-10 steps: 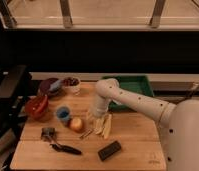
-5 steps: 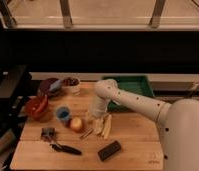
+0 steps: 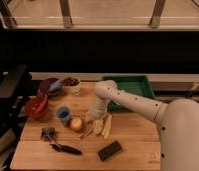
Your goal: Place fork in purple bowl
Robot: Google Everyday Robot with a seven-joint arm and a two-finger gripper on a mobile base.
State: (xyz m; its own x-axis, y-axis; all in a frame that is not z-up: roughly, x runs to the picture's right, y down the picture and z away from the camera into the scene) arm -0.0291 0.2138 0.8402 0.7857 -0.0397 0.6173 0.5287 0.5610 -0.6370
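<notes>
Little has moved since the earlier frames: the white arm keeps almost the same bend, and its gripper [image 3: 96,116] hangs low over the wooden table [image 3: 138,142], just right of and behind the apple [image 3: 76,123]. We judge the pincer to be spread wide with nothing in it. The fork [image 3: 86,133], a thin grey sliver, lies flat on the table just right of the apple, towards the front. Pale yellow strips [image 3: 104,126] lie a little further right of the apple, close beside the fork. The purple bowl [image 3: 44,90] sits well behind and left of the apple, with a small white cup [image 3: 71,83] next to it and a blue cup [image 3: 63,114] just left of the apple. We see several risks. The strips are about as long as the fork and lie nearest the pincer, so it could close on one of them instead. A flat, thin fork may slip from the fingers. A low approach could nudge the apple and set it rolling. Carrying the fork towards the bowl could clip either cup.
</notes>
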